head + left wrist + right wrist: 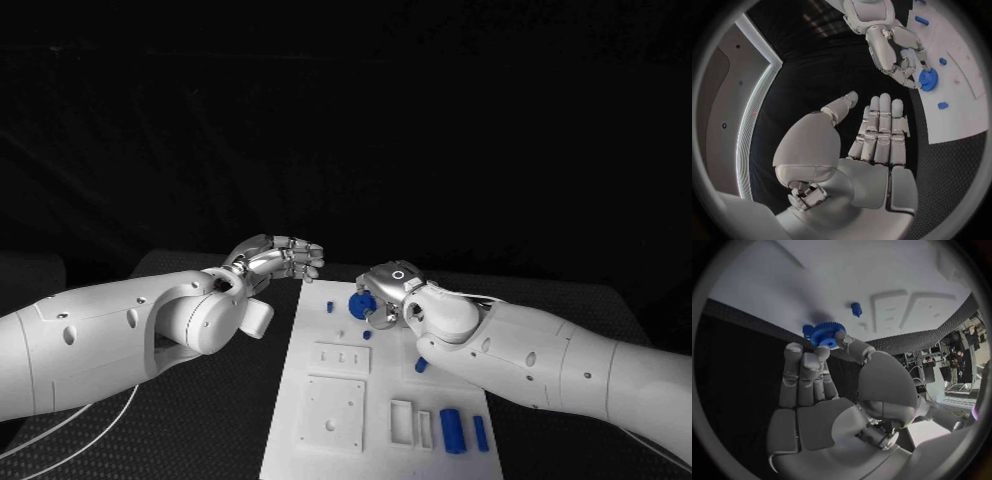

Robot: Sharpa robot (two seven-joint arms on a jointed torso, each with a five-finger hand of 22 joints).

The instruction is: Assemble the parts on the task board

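Head view: task board, a white plate, runs from frame centre down to the bottom edge on the black table. The right hand sits just right of centre, over the board's upper end, pinching a blue gear betw. thumb and fingertips. Right wrist view shows it best: the toothed blue gear is clamped betw. thumb and fingertips, held close over the white board. Whether the gear touches the board can't be told.

The left hand is left of centre in the head view, off the board's upper-left corner, over the table. In the left wrist view the left hand holds nothing; fingers lie straight and side by side, thumb set apart.

Other blue parts on the board, head view: a small peg just left of the gear, another small peg just below it, a small piece at the right edge beside the right arm, and two long blue bars near the lower right corner, standing side by side. Left of the bars are two white rectangular frames. Further left a square white block w. holes, and above it a smaller white plate w. slots. A white cable loops over the table at lower left.
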